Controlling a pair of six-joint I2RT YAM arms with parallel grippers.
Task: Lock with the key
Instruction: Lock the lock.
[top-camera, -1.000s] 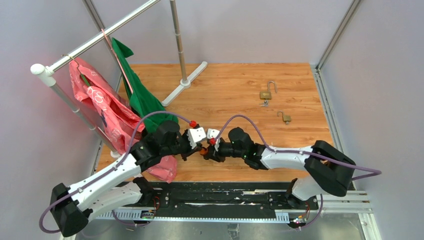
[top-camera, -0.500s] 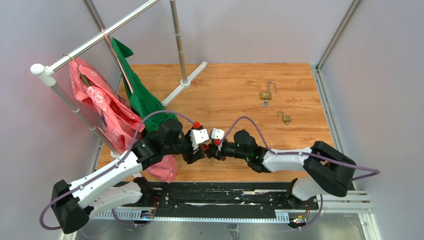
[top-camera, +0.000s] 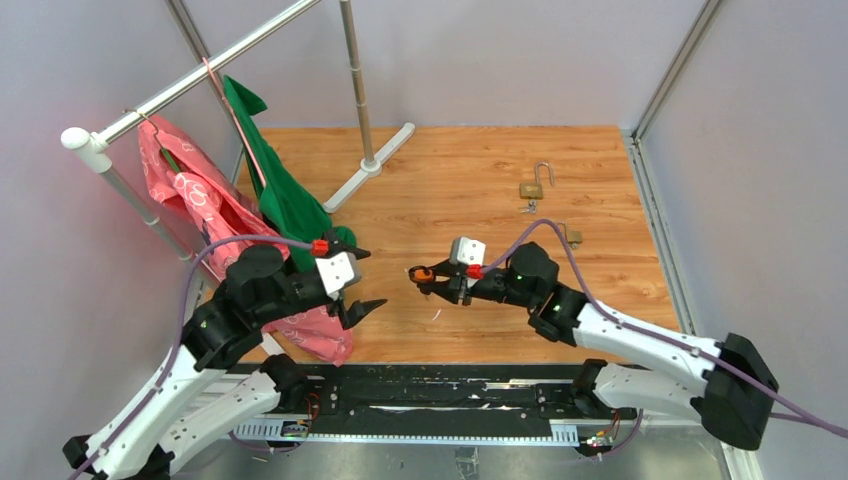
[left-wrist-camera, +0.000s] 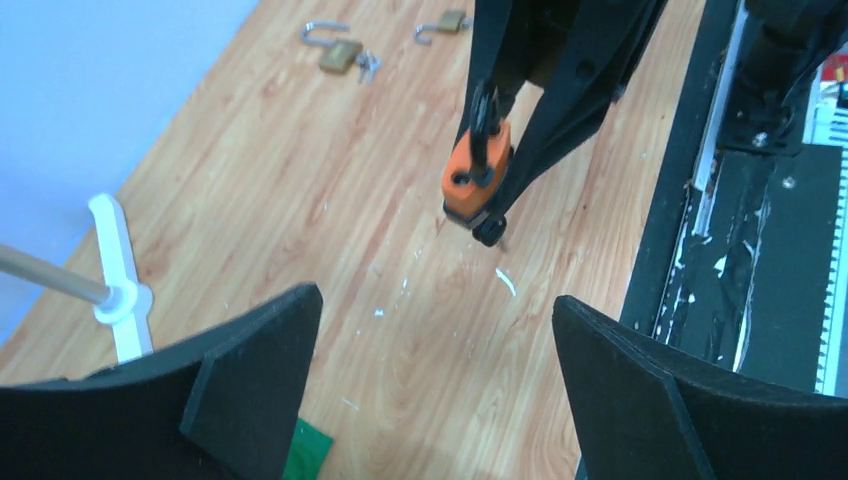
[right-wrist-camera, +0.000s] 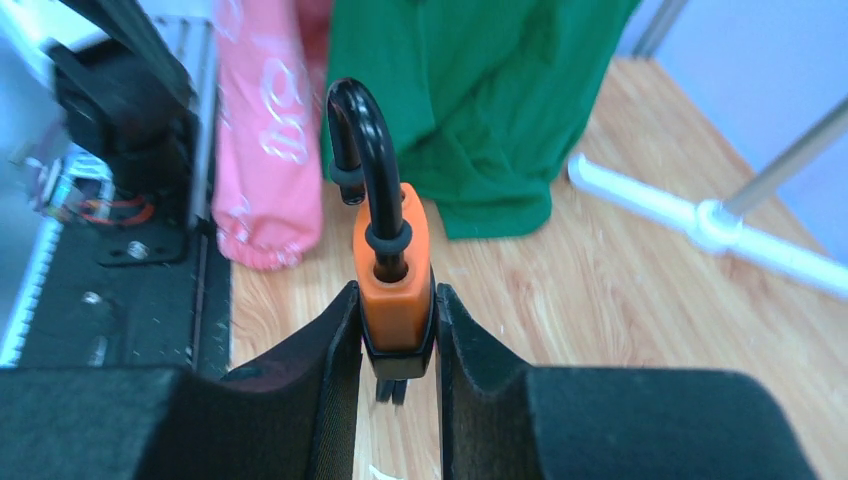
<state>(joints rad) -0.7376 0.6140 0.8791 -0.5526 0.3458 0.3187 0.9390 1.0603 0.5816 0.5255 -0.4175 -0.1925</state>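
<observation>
The right gripper (right-wrist-camera: 397, 310) clamps the orange padlock (right-wrist-camera: 392, 270)
Its black shackle (right-wrist-camera: 362, 140) stands open; left gripper (top-camera: 360, 277), apart to the padlock's left, gapes wide and empty

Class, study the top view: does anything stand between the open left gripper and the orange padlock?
Nothing visible does: only bare wooden table shows between the left gripper and the orange padlock, which the right gripper clamps.
</observation>
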